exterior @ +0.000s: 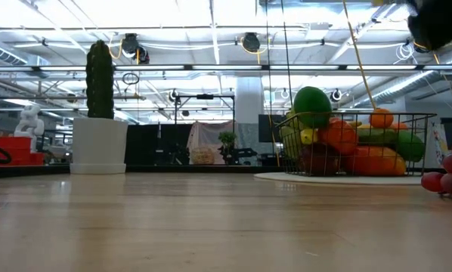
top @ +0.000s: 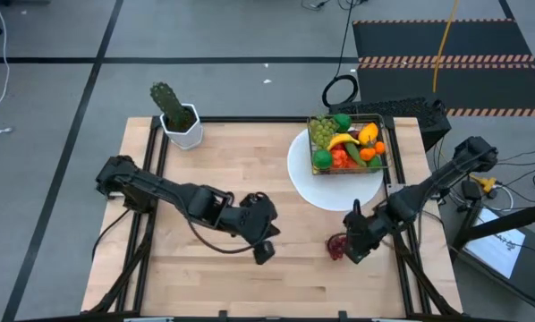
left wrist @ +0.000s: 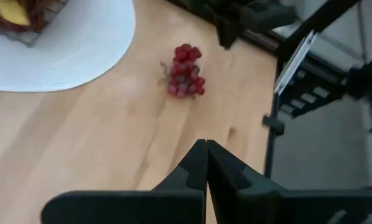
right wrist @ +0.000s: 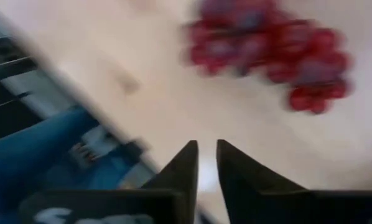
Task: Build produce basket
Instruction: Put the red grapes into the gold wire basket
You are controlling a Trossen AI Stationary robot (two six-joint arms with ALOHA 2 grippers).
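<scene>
The wire basket [top: 350,145] stands on a white plate [top: 305,179] at the table's far right, filled with produce: a banana, an orange, limes and green grapes. In the low view the basket [exterior: 362,143] shows heaped. A bunch of red grapes [top: 336,247] [right wrist: 270,53] [left wrist: 185,70] lies on the bare wood in front of the plate. Just right of the bunch, my right gripper [right wrist: 207,147] points down at the wood. A narrow gap shows between its fingertips with nothing in it, and the grapes lie ahead of the fingers, apart from them. My left gripper [left wrist: 206,144] is shut and empty above mid-table [top: 264,253].
A potted cactus [top: 178,116] in a white pot stands at the table's far left corner. The table's right edge and frame [left wrist: 270,124] run to the right of the grapes. Bare wood [top: 205,277] stretches across the table's near half.
</scene>
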